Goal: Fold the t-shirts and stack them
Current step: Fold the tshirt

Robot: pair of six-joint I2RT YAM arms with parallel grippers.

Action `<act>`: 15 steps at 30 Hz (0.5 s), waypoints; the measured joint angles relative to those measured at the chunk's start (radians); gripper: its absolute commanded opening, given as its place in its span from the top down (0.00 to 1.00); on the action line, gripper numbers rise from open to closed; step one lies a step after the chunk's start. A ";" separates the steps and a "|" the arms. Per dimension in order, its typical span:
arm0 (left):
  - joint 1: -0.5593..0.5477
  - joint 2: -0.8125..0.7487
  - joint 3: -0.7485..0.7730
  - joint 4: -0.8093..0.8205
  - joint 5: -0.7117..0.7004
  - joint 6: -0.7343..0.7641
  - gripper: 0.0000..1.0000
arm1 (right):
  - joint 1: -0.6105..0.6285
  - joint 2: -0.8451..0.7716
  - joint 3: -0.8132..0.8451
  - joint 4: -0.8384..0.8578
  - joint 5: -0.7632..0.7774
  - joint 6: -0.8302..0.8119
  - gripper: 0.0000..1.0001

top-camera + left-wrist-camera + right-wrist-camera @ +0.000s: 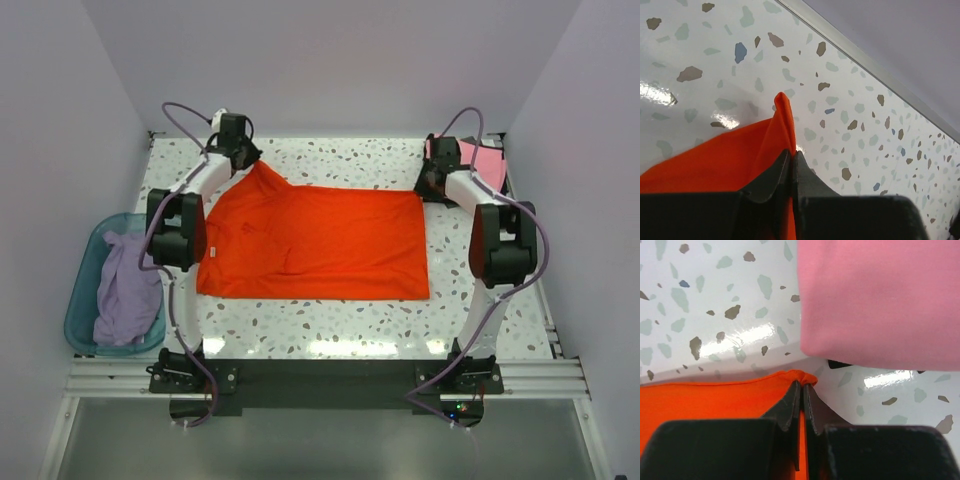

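Note:
The orange-red t-shirt (320,245) lies spread on the table's middle. My left gripper (250,160) is shut on its far left corner, seen as a raised orange-red peak (782,115) between the closed fingers. My right gripper (428,188) is shut on the shirt's far right corner, a pinched orange-red hem (802,376). The pink t-shirt (482,160) lies folded at the far right, just beyond the right gripper; it fills the upper right of the right wrist view (880,300). The pale lavender t-shirt (128,290) lies crumpled in the teal basin.
The translucent teal plastic basin (85,290) sits off the table's left edge. A metal rail (865,60) borders the far side of the terrazzo table (330,325). White walls close in on the far side, left and right.

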 measured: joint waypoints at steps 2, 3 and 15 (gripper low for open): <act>0.000 -0.031 -0.032 0.006 -0.001 0.000 0.96 | 0.000 -0.029 -0.020 0.014 -0.005 0.003 1.00; 0.000 -0.052 -0.060 0.011 -0.002 0.000 0.96 | 0.000 -0.043 -0.032 0.021 -0.010 0.004 1.00; -0.035 -0.293 -0.354 0.020 -0.090 -0.013 1.00 | 0.000 -0.194 -0.192 0.044 -0.018 0.024 1.00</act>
